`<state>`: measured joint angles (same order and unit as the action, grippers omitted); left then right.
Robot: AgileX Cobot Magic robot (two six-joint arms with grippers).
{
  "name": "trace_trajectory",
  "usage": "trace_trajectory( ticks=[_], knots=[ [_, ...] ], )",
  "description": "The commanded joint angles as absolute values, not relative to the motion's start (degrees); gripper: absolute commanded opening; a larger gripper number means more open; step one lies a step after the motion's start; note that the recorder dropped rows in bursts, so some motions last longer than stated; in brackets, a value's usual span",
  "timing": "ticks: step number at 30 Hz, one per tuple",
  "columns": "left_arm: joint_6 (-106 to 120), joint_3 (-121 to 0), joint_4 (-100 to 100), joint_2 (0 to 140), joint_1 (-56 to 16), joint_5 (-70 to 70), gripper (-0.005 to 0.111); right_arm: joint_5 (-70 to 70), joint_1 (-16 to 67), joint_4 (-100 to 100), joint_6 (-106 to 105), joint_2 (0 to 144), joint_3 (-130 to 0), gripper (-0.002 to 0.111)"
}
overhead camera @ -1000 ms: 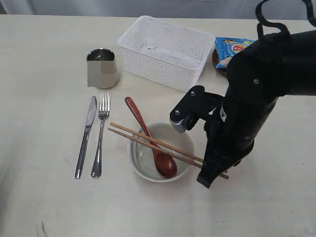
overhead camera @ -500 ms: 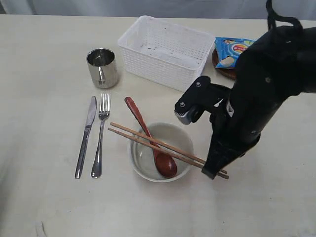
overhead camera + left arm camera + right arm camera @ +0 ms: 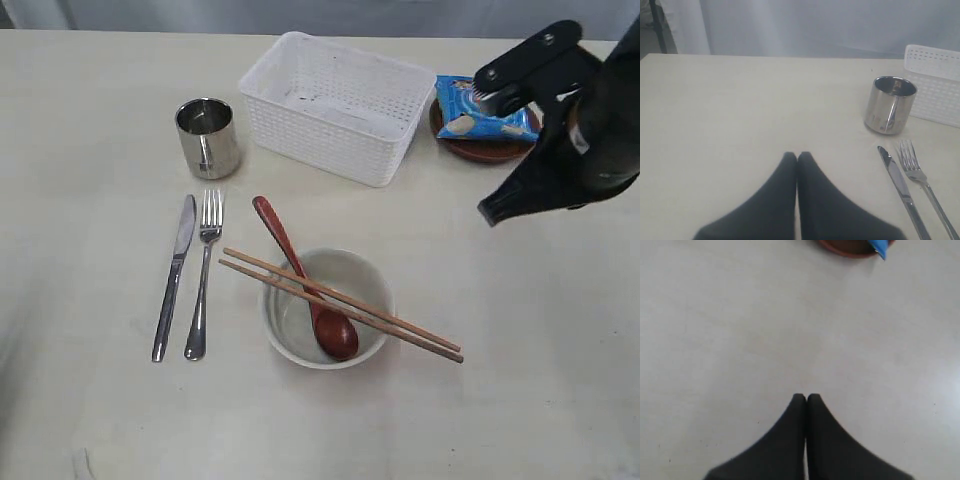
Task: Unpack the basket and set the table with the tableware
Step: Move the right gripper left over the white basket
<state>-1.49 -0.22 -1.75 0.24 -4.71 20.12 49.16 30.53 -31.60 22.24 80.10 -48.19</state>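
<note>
The white basket (image 3: 320, 140) stands on the desk (image 3: 90, 100), with the steel cup (image 3: 208, 135) to its left in the exterior view. To its right is the brown plate (image 3: 480, 152), and a blue chip bag (image 3: 470, 110) lies on it. The knife (image 3: 175, 270) and fork (image 3: 205, 270) lie side by side below the cup. The cream bowl (image 3: 372, 282) holds the wooden spoon (image 3: 290, 260), and two chopsticks (image 3: 400, 325) rest across its rim. The right claw (image 3: 490, 213) hangs near the plate, pressed together and empty. The left claw (image 3: 797, 154) is likewise pressed together.

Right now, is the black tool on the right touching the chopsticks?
Apart. The exterior view shows bare table between the shut right tool, up by the plate, and the chopsticks resting across the bowl.
</note>
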Motion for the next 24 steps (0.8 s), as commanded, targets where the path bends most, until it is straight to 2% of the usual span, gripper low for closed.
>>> trace_trajectory(
  ticks=[1, 7, 14, 20, 24],
  knots=[
    [-1.30, 0.00, -1.79, 0.00, -4.54, 19.63, 0.000, 45.58, 24.73, -27.77, 23.12, 80.37, -49.75, -0.001],
    [-1.30, 0.00, -1.79, 0.00, -4.54, 19.63, 0.000, 44.45, 20.48, -26.86, 23.23, 83.03, -52.76, -0.001],
    [-1.30, 0.00, -1.79, 0.00, -4.54, 19.63, 0.000, 42.70, 20.13, -24.03, 21.50, 89.54, -57.42, -0.001],
    [-1.30, 0.00, -1.79, 0.00, -4.54, 19.63, 0.000, 34.51, 20.13, -13.38, 8.91, 92.84, -61.70, -0.001],
    [-1.30, 0.00, -1.79, 0.00, -4.54, 19.63, 0.000, 35.18, 20.13, -3.04, -5.73, 94.90, -67.14, 0.000]
  ],
)
